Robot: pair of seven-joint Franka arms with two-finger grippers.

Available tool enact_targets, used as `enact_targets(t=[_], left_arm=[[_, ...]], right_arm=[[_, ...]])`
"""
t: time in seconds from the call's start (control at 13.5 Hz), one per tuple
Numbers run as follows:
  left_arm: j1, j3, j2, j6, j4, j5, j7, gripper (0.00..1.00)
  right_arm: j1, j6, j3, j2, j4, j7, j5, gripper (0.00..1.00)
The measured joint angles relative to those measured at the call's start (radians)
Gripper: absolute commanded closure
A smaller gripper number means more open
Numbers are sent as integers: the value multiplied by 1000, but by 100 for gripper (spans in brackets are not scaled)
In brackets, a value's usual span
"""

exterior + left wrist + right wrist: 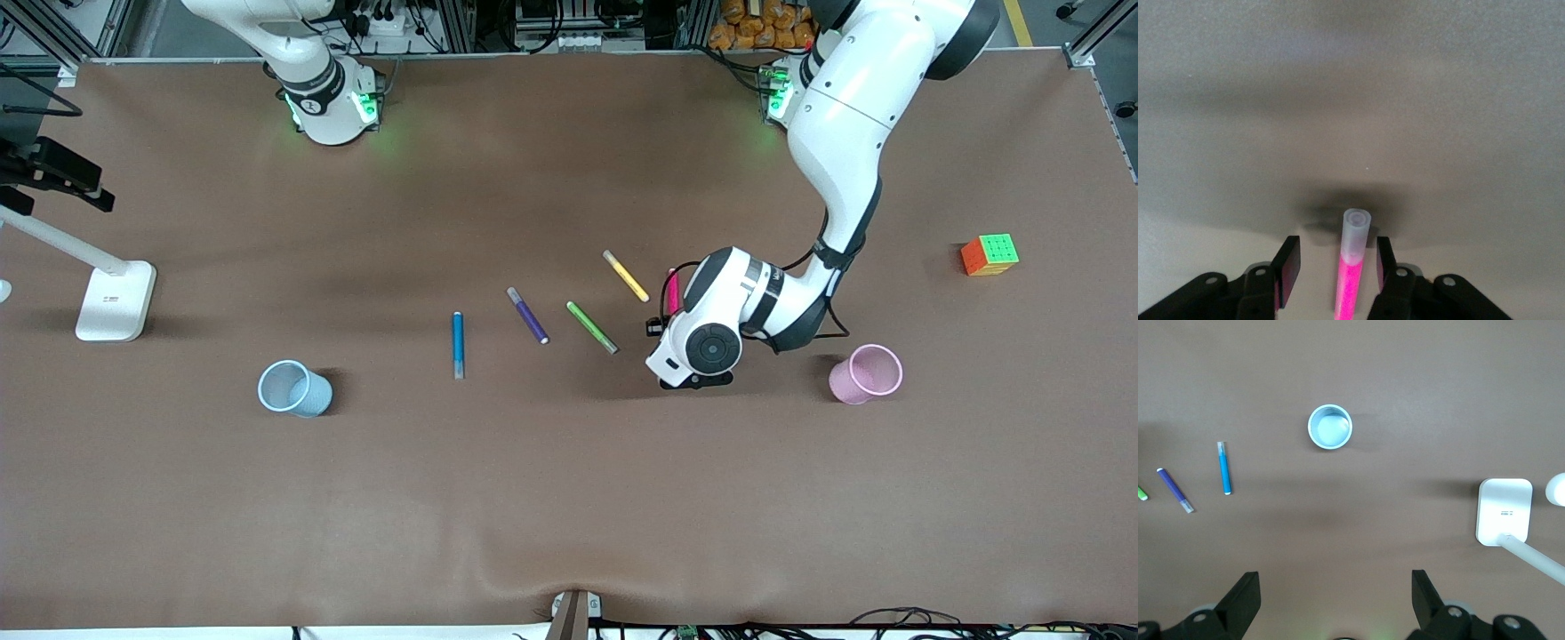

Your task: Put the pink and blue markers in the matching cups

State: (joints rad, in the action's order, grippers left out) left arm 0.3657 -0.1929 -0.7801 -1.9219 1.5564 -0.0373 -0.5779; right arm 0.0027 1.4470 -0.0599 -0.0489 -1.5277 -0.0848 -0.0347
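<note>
Now the left gripper (1333, 267), jaws spread astride the thin magenta-pink felt-tip marker (1350, 283) on the worktop, should centre before pinching; the right gripper (1331, 603) moves, jaws spread.

The blue marker (458, 345) serves as landmark. Toward the right arm's end, slightly nearer the front camera, stands the blue cup (293, 388). Toward the left arm's end lie the purple marker (528, 316), green marker (592, 327), yellow marker (626, 276), pink marker (673, 292), then the pink cup (866, 374).
</note>
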Motion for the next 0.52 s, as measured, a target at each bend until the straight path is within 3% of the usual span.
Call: enact_targets(t=[0.3, 0.52], left_arm=[[0, 0, 0, 0, 0, 0, 3, 69], [0, 0, 0, -10, 0, 0, 3, 78]], right_arm=[[15, 1, 1, 4, 0, 0, 0, 0], [70, 8, 3, 22, -1, -1, -2, 0]])
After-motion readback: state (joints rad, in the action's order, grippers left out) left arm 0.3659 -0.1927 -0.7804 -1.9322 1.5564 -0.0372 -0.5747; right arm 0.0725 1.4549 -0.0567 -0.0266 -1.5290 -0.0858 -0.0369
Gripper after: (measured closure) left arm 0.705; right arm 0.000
